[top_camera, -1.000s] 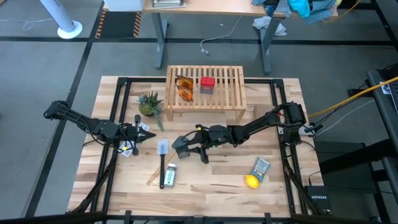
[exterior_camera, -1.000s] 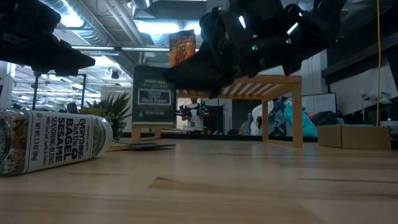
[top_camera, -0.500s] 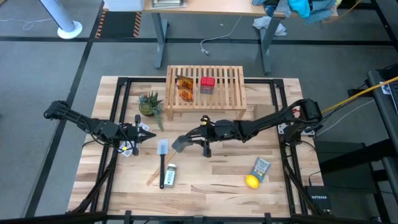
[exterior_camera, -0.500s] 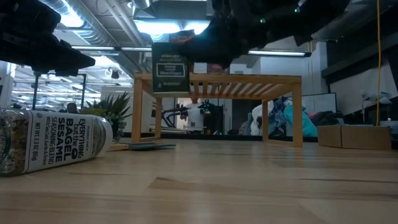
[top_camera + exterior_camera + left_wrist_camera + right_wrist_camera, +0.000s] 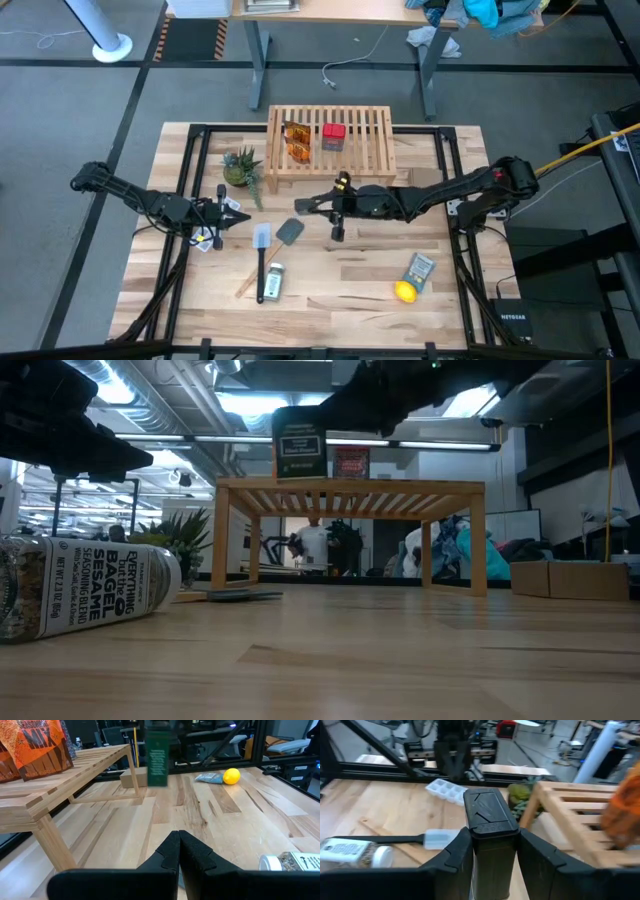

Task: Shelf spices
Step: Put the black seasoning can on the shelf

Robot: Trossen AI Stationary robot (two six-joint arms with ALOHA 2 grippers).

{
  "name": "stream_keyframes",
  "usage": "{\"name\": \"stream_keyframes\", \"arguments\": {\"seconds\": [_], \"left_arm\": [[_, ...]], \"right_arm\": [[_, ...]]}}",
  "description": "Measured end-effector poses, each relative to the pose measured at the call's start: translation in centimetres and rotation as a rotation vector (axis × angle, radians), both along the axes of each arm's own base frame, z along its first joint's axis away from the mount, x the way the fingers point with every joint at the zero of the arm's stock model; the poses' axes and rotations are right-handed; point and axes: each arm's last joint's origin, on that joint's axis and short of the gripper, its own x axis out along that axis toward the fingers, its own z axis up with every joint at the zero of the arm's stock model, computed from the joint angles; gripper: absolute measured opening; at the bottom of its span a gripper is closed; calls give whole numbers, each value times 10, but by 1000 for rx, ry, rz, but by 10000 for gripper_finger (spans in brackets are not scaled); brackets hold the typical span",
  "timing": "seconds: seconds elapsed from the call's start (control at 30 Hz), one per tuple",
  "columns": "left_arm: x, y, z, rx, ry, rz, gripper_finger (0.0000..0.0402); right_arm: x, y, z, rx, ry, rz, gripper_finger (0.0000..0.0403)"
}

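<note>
I read bottle (image 5: 75, 588) lying on bench: "EVERYTHING but the BAGEL SESAME SEASONING BLEND", "NET WT. 2.3 OZ" | orange packet (image 5: 37, 745) on shelf: "MIX", remainder cut off | black box (image 5: 300, 443): label print too small for me to read

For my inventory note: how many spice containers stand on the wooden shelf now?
3: two printed orange packets on the light wooden slatted shelf, left part, and a small red box near its middle. None seems hidden.
</note>
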Motion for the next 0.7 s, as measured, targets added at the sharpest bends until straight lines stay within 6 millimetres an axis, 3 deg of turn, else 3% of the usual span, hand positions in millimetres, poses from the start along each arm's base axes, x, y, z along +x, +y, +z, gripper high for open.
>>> {"name": "stream_keyframes", "arguments": {"seconds": [0.43, 0.7], "left_arm": [[0, 0, 0, 0, 0, 0, 0], [0, 0, 0, 0, 0, 0, 0]], "right_arm": [[-33, -8, 45, -123, -42, -139, 132], [-67, -23, 38, -160, -102, -249, 132]]}}
